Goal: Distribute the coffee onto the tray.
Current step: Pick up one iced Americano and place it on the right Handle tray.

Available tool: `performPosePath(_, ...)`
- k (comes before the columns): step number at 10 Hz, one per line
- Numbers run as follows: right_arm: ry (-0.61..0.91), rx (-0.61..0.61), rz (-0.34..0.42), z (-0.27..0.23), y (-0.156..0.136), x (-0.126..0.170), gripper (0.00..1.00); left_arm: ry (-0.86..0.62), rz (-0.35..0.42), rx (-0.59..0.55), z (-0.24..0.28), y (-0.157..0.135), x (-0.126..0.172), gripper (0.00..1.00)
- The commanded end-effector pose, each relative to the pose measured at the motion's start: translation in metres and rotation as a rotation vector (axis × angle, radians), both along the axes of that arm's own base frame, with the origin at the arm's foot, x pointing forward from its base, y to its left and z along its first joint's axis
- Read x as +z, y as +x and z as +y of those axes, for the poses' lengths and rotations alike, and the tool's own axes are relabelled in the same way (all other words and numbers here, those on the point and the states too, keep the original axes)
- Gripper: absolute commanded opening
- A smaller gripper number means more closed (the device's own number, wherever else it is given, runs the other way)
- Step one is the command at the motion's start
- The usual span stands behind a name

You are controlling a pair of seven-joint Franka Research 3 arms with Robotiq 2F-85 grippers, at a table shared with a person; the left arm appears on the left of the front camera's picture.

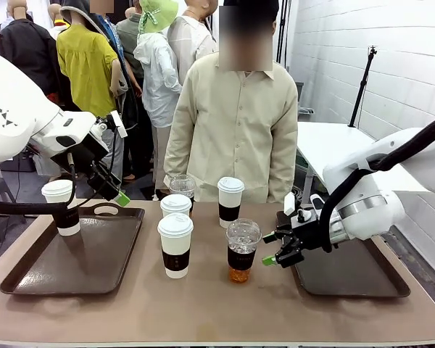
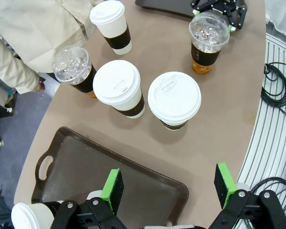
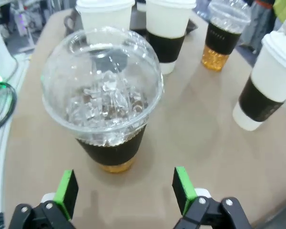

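- While the right end effector (image 1: 272,249) sits open by the iced cup (image 1: 242,250), an off-centre squeeze could topple it.
- Left end effector (image 2: 169,188), open, could clip trayed cup (image 1: 61,194).

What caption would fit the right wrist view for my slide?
Open right gripper just short of an iced coffee cup on the table, paper cups beyond.
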State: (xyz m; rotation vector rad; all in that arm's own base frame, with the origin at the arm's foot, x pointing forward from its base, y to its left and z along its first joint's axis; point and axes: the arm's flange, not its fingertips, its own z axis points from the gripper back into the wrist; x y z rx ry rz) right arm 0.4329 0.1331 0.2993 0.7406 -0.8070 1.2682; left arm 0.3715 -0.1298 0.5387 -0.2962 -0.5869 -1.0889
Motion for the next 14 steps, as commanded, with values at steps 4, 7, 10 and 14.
performPosePath(4,0.117,0.037,-0.016,0.003,0.006,-0.020,1.00,-0.010,0.007,-0.007,0.001,0.001,0.000,1.00)
performPosePath(7,0.194,0.075,-0.037,-0.002,0.005,-0.029,1.00,-0.010,0.007,-0.007,0.001,0.001,0.000,1.00)
performPosePath(10,0.206,0.043,-0.054,0.001,0.010,-0.038,1.00,-0.010,0.007,-0.007,0.001,0.001,0.000,1.00)
performPosePath(14,0.257,0.050,-0.047,0.004,0.013,-0.044,1.00,-0.010,0.007,-0.007,0.001,0.001,0.000,1.00)
